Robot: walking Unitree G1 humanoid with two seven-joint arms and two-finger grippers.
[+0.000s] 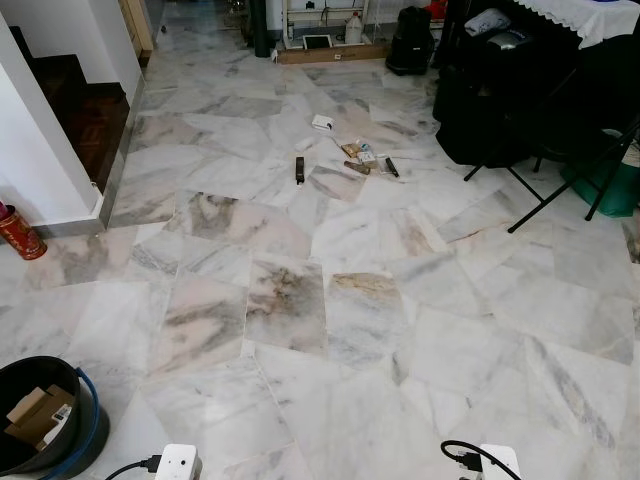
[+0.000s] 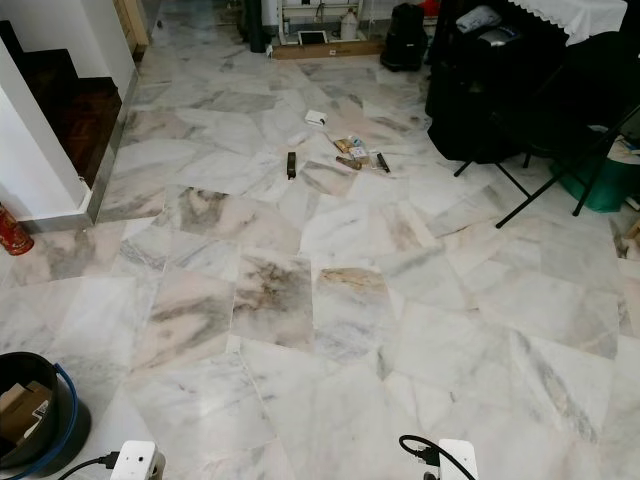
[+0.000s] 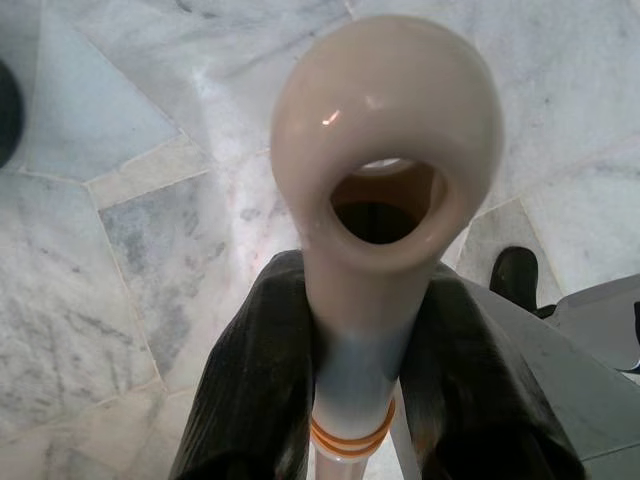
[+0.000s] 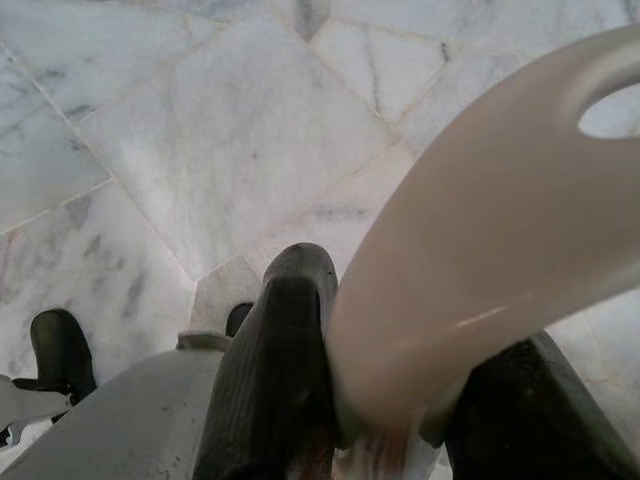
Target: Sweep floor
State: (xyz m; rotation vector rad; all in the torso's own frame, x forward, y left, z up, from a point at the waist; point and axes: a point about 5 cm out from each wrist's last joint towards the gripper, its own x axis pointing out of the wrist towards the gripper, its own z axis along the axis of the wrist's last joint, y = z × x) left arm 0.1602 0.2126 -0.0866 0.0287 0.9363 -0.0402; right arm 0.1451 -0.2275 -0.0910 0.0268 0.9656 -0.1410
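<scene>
Your left gripper (image 3: 365, 350) is clamped on a cream broom handle (image 3: 385, 190) just below its hanging loop; your right gripper (image 4: 400, 370) is clamped on a second handle (image 4: 500, 250). Both look rigid, light, glossy, likely slippery. Litter (image 1: 350, 155) lies at 12 o'clock on the marble floor (image 1: 300, 300).

Litter on the marble floor (image 1: 300, 310)

Small scraps (image 1: 350, 152) – wrappers, a white box, dark sticks – lay clustered far ahead, near the black chair.
</scene>
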